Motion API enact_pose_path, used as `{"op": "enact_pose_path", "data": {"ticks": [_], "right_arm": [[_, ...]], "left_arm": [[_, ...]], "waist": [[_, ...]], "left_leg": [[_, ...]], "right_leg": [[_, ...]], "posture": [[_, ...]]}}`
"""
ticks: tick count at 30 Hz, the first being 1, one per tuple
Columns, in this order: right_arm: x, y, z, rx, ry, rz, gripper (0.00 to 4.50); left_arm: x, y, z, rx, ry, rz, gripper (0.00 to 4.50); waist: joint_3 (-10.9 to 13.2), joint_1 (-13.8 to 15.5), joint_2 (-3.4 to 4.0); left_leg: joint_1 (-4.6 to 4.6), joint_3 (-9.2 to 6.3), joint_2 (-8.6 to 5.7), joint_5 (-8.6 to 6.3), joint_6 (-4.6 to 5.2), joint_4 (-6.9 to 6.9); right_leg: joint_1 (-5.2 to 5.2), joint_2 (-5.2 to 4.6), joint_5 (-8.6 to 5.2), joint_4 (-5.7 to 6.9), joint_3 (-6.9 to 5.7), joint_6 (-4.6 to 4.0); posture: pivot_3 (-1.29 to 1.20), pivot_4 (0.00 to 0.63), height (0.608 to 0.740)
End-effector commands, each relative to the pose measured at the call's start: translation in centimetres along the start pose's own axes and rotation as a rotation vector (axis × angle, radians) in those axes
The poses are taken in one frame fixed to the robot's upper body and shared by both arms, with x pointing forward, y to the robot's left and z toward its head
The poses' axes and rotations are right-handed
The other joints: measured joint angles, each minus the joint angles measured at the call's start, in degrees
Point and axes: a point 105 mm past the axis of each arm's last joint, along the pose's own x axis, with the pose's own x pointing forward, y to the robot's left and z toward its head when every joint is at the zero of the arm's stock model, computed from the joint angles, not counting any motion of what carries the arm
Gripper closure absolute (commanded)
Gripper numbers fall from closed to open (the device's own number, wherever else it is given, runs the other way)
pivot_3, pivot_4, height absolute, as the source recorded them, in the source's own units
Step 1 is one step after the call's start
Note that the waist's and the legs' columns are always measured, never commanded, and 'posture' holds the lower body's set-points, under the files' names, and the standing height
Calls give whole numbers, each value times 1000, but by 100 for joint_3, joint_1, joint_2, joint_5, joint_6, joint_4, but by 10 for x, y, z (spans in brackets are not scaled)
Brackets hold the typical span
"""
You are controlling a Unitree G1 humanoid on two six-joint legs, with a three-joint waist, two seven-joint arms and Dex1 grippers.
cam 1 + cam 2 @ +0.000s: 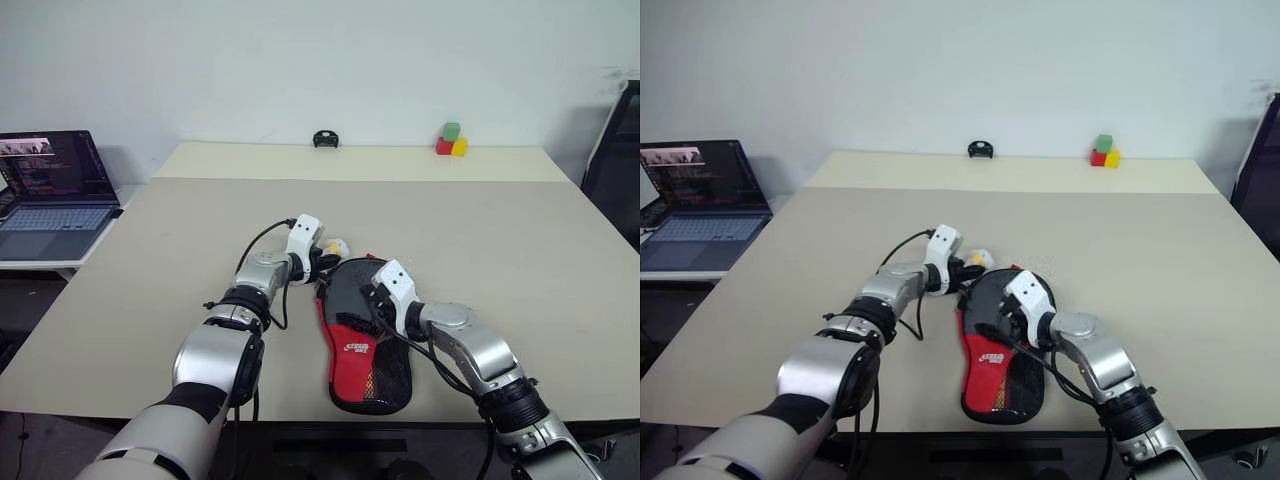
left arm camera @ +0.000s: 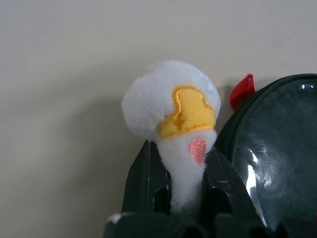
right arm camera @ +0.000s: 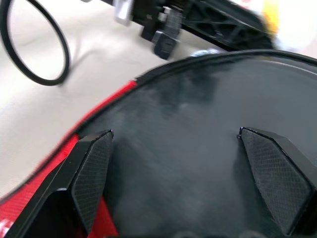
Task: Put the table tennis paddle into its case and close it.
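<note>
Pinched tight, our left gripper point(image 2: 187, 198) has the small white-yellow charm point(image 2: 173, 106) between its fingers, at about ten o'clock off the case point(image 1: 365, 340). We see that case lying near the table point(image 1: 150, 250) front edge. Moving right, our right gripper point(image 3: 173, 183) hangs spread wide over the case's shiny dark round end, holding nothing. We judge the pouch soft and light; the charm looks our best pull for the zipper.

You see a black case point(image 1: 365, 340) with a red logo panel, its white charm point(image 2: 171, 101) marked yellow and pink, on a beige bench point(image 1: 520, 250).
</note>
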Motion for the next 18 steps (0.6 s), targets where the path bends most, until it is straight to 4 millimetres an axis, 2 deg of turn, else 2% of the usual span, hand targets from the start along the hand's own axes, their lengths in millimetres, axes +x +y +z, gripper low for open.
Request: {"op": "enact_pose_path", "data": {"ticks": [1, 6, 13, 18], "right_arm": [[-5, -7, -18, 29, 60, -45, 0], [-3, -3, -23, 30, 76, -39, 0], [0, 0, -30, 8, 106, -30, 0], [2, 2, -36, 7, 131, -22, 0]], "left_arm": [[-19, 23, 6, -31, -54, 56, 4291], [-39, 35, 11, -90, -145, 42, 4292], [-60, 27, 13, -216, -252, -77, 4292], [-65, 17, 21, -212, -278, -123, 4292]], "waist": [[0, -31, 0], [0, -88, 0], [-3, -51, -3], [-4, -45, -4]], "left_leg": [[1, 1, 1, 0, 0, 0], [7, 1, 2, 0, -1, -1], [7, 0, 1, 1, -2, 3], [11, 0, 1, 2, -3, 3]], "right_leg": [[-1, 0, 0, 1, 1, 0], [-5, 1, 0, 14, 5, 0], [-3, -1, 0, 21, 5, 0], [-3, -1, 0, 27, 7, -1]], "posture": [[0, 150, 740], [0, 150, 740], [0, 150, 740], [0, 150, 740]]}}
